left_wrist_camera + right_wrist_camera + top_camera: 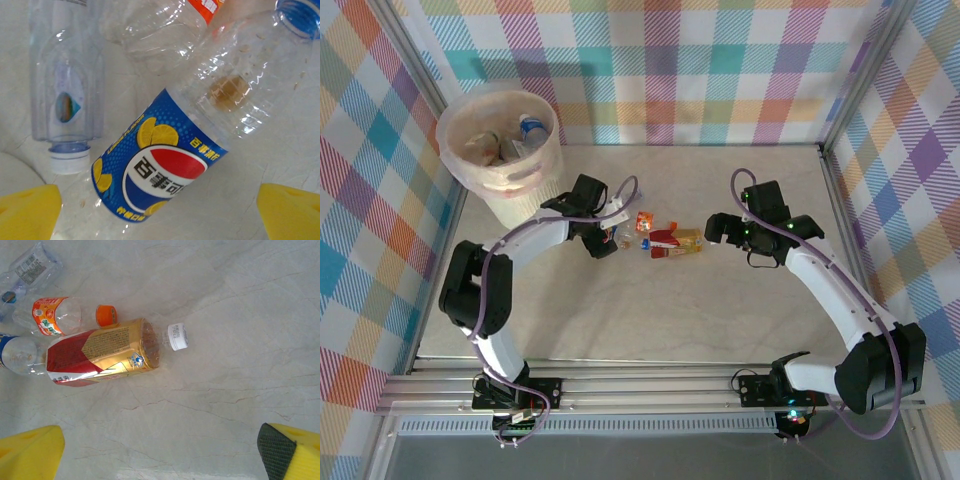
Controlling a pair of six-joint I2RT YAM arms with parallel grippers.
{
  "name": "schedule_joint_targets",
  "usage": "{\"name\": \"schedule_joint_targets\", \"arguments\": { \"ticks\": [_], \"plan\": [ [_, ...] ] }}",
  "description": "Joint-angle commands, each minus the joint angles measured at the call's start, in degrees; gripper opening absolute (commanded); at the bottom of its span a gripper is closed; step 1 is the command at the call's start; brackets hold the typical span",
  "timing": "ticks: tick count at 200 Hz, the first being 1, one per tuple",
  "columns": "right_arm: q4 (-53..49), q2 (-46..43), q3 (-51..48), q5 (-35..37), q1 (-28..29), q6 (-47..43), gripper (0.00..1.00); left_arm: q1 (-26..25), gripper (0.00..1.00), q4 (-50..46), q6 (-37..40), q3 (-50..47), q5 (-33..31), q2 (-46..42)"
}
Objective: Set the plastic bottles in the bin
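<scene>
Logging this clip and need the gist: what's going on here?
Plastic bottles are being cleared off a table into a bin, which already holds several. A few lie clustered mid-table. The left gripper hangs open over a blue-labelled bottle, and the right gripper is open near a red-and-gold bottle. Neither holds anything.

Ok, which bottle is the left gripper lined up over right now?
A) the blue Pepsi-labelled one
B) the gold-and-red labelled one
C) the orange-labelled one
A: the blue Pepsi-labelled bottle lies directly between the spread tips of the open left gripper.
</scene>
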Motion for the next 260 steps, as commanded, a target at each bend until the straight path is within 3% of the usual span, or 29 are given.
{"name": "schedule_joint_targets", "arguments": {
  "ticks": [1,182,260],
  "plan": [
    [-0.77,-0.38,-0.03,0.88,-0.42,0.19,1.0,0.31,1.0,-2.0,3.27,2.55,0.95,1.42],
    [0.19,2.35,-0.03,0.44,-0.66,-0.33,1.0,-0.98,1.0,-9.52,7.17,11.1,-0.12,12.75],
    [0.77,2.17,-1.17,0.36,-0.77,-0.43,1.0,-1.2,0.92,-16.91,4.25,10.03,-1.64,11.79]
  ]
}}
